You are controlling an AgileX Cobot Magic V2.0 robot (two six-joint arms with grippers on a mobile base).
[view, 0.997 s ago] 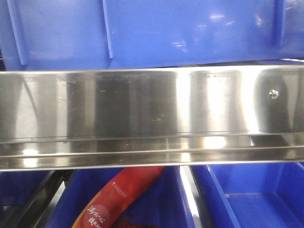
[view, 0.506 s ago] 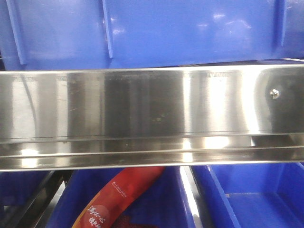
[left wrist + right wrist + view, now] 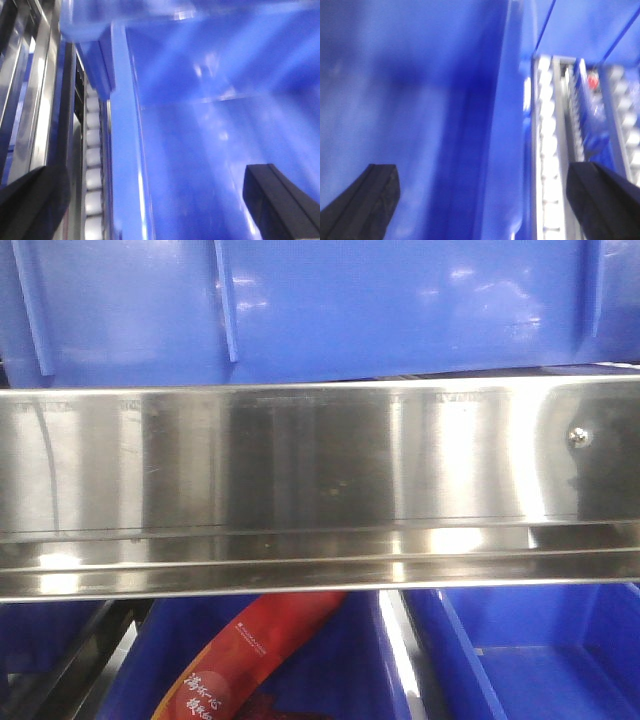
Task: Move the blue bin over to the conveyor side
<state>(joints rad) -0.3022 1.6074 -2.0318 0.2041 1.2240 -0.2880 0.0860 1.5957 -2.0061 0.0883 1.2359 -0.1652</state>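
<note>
Fingers on both arms are standing wide apart, clamped on nothing. The left fingers [image 3: 31,202] are straddling one wall of the blue bin [image 3: 210,145]. One dark finger is hanging outside the wall, over a roller track [image 3: 92,165]. The other is sitting inside the bin, against its glossy inner face. The wall's pale edge is running up between them, touching neither as far as the blur allows.

The right fingers [image 3: 367,202] are straddling a wall of the blue bin [image 3: 395,100] in the same way. One is hovering inside the bin, the other outside over a line of rollers [image 3: 547,150]. Beyond those rollers a small red spot is showing, too blurred to name.

In the front view the bin's ribbed outer wall is filling the top of the frame. It is sitting just behind a polished steel rail [image 3: 320,490]. Below the rail, two smaller blue bins [image 3: 540,660] are lying side by side, and a red packet [image 3: 250,655] is leaning in the left one.
</note>
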